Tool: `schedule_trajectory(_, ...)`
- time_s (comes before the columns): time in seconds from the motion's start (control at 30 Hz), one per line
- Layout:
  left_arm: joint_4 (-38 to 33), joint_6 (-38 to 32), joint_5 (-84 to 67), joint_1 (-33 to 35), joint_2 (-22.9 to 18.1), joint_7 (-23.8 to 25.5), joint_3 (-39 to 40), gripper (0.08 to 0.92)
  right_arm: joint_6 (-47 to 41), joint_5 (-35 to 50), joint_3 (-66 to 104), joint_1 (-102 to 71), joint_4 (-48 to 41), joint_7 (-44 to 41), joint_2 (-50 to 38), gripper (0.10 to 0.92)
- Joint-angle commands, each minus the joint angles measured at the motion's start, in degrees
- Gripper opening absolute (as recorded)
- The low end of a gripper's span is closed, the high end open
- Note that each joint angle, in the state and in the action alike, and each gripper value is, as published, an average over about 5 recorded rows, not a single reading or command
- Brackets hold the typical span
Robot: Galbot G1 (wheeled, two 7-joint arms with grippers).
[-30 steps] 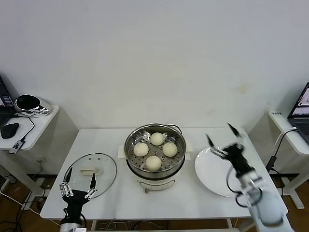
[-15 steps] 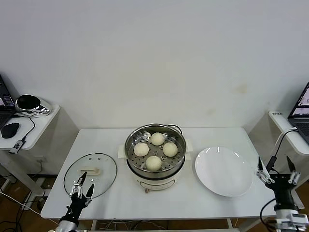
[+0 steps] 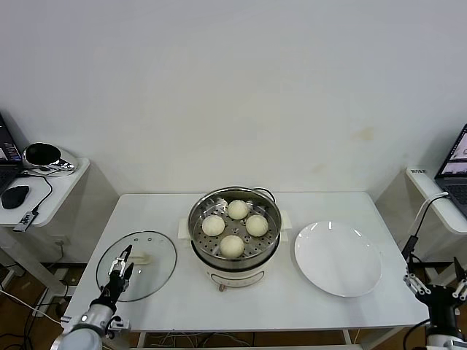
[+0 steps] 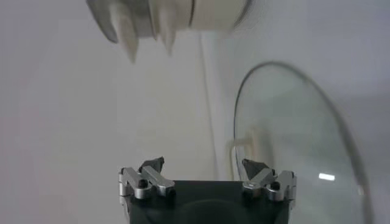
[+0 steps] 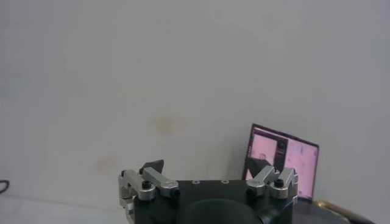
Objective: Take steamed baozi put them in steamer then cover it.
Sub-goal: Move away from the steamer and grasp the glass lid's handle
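Several cream-white baozi point(image 3: 232, 246) lie on the perforated tray inside the steel steamer point(image 3: 271, 240) at the table's middle. The glass cover point(image 3: 157, 273) lies flat on the table to the steamer's left, its cream bar handle point(image 3: 141, 257) facing up. My left gripper point(image 3: 120, 261) hovers open over the cover's near-left part, empty. In the left wrist view the cover point(image 4: 292, 140) and its handle point(image 4: 247, 146) lie just ahead of the open left gripper point(image 4: 203, 165). My right gripper point(image 3: 435, 277) stands open and empty, beyond the table's right edge. In the right wrist view the right gripper point(image 5: 207, 167) faces the wall.
An empty white plate point(image 3: 337, 258) lies right of the steamer. A side table point(image 3: 62, 182) at the left holds a mouse and a round black device. Another side table with a laptop point(image 3: 456, 164) stands at the right, and cables hang by it.
My right arm has drawn back from over the plate and dropped beyond the table's right edge. My left gripper has moved forward over the cover's near-left part.
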Motion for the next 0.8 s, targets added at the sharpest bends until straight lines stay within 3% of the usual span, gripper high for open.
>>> schedule_trajectory(0.03, 5.34, -0.02, 2.67, -6.76, 0.7, 1.2, 1.0, 0.823, 0.26, -0.48, 1.17, -0.68, -0.13, 0.94, 1.39, 0.823)
schedule_trajectory(0.8, 13.02, -1.44, -3.65, -12.83, -0.17, 2.47, 4.17, 0.796, 1.34, -2.61, 0.58, -0.29, -1.89, 0.58, 2.61, 0.823)
